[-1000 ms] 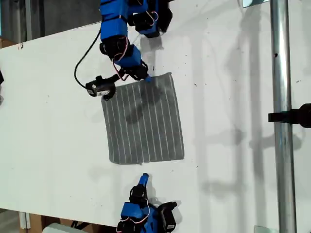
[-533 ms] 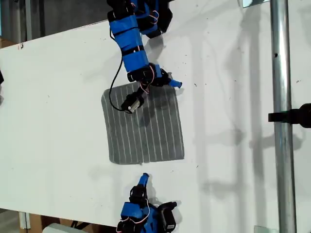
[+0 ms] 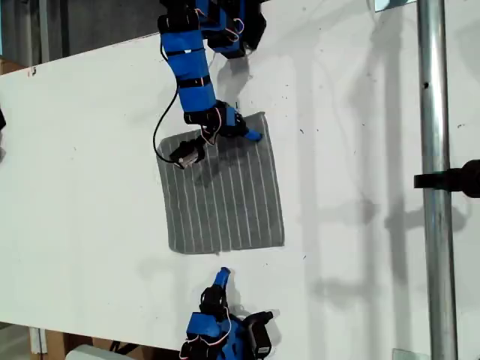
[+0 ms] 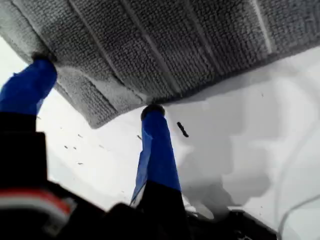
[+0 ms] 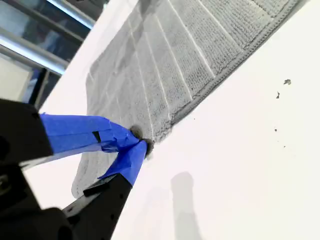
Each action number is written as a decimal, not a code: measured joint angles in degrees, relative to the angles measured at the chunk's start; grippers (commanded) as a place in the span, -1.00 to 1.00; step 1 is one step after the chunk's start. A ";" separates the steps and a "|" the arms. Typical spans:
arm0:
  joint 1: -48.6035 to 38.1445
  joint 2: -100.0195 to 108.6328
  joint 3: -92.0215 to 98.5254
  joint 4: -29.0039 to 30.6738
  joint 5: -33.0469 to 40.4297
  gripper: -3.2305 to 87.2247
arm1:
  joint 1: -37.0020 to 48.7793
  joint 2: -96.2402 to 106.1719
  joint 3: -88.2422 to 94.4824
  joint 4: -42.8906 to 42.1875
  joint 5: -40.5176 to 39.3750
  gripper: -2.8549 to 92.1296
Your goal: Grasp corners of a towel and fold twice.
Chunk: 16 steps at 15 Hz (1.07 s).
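At the thick hem of the towel (image 4: 150,40), near 1 rounded corner (image 4: 95,120), my first gripper (image 4: 97,85) stands spread, its 2 blue fingers (image 4: 157,145) touching the nubby grey cloth without pinching it. My second gripper (image 5: 139,141) is pressed closed on nothing beside the opposite hem. The white-striped, roughly square towel lies flat on the smooth white table (image 3: 90,187), near its middle in the exterior view.

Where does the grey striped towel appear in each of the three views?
Exterior view: the towel lies flat near the picture's middle.
First wrist view: its edge sits between the open jaws of my first gripper.
Second wrist view: it stretches away beyond the shut tips of my second gripper.
Shared landmark: its thin white stripes.
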 measured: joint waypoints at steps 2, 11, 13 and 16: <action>0.00 0.00 0.00 0.00 -1.05 -0.99 | -1.05 -5.54 -5.98 0.88 -0.79 -0.87; 11.07 -68.47 -53.88 -2.90 5.63 -1.00 | -1.32 -6.33 -6.24 0.35 -1.41 -0.94; 16.17 -95.71 -78.13 3.52 8.61 -0.99 | -1.32 -6.33 -6.24 0.18 -1.41 -0.94; 21.71 -129.81 -114.96 16.44 12.66 0.03 | -1.32 -6.33 -6.24 0.18 -1.41 -0.94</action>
